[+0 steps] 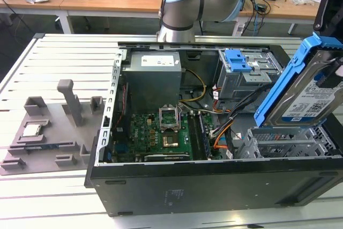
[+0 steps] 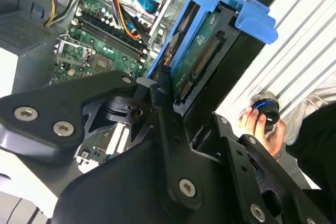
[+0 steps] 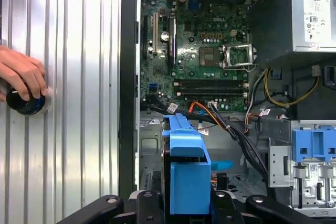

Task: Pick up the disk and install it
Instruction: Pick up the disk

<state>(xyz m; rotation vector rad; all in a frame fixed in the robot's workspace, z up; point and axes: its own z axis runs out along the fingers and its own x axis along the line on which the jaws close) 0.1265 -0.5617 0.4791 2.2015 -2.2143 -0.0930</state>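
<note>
Gripper [image 2: 176, 103]: fingers pinching the disk [image 1: 308, 87], lifted, tilted.
Drive cage [image 1: 286, 143]: just below; disk not seated.

- An open computer case [image 1: 214, 186] lies on a metal table [image 1: 64, 52].
- A green board [image 1: 161, 132] sits inside.
- A grey tray [image 1: 48, 132] lies beside the case.

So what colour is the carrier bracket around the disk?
Bright blue, clearest in the exterior view, framing the disk.
</note>
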